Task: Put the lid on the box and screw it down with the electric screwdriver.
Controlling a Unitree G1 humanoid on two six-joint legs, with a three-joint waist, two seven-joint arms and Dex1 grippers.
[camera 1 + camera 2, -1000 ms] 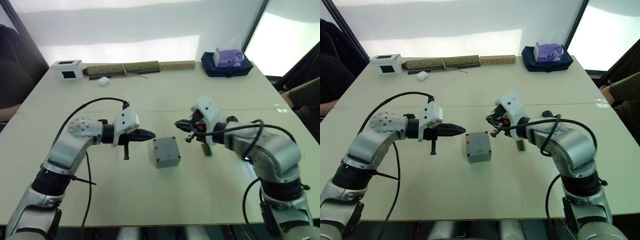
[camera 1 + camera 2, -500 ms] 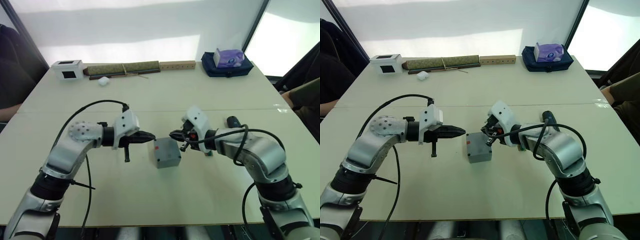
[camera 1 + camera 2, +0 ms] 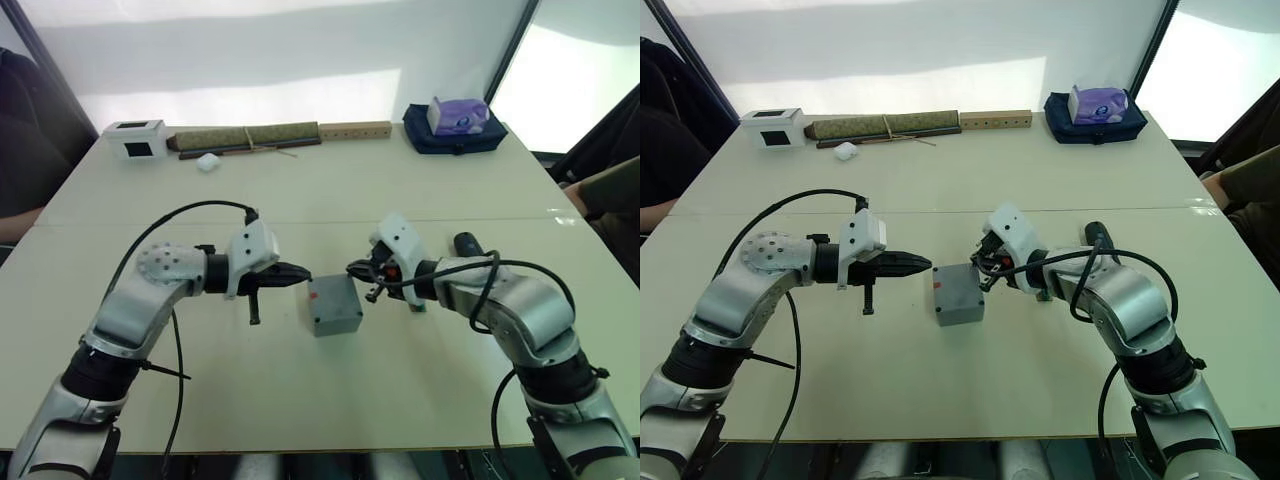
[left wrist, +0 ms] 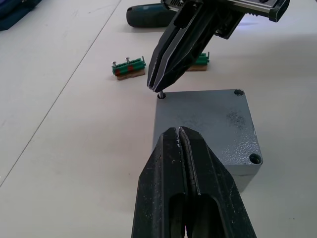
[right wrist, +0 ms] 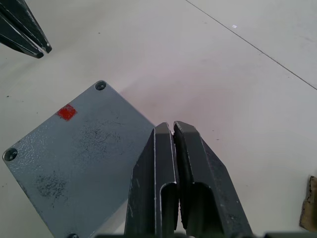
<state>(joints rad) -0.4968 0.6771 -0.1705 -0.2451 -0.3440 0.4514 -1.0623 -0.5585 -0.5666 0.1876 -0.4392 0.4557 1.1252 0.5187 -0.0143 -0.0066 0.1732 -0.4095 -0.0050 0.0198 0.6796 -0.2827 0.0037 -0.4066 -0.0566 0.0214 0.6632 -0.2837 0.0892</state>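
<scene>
The box (image 3: pixel 333 304) sits mid-table with its lid (image 4: pixel 208 124) on. The left gripper (image 3: pixel 299 275) hangs closed and empty just beside it; the right gripper (image 4: pixel 159 87) pinches a small screw (image 4: pixel 161 93) at its corner hole. The screwdriver (image 4: pixel 148 15) lies beyond.

Near the box (image 3: pixel 334 305): crowded; left end effector (image 3: pixel 300 276) just beside one side, right end effector (image 4: pixel 161 89) at a far corner, fingers pressed together, tip on a small screw (image 4: pixel 161 94).
Behind right end effector: green blocks (image 4: pixel 128 68) and electric screwdriver (image 4: pixel 151 15) lying in the way.
Front of tabletop (image 3: pixel 330 390): wide bare room.
Far edge: white box (image 3: pixel 135 139), long roll (image 3: pixel 245 137), tissue box (image 3: pixel 456 115); close together.
</scene>
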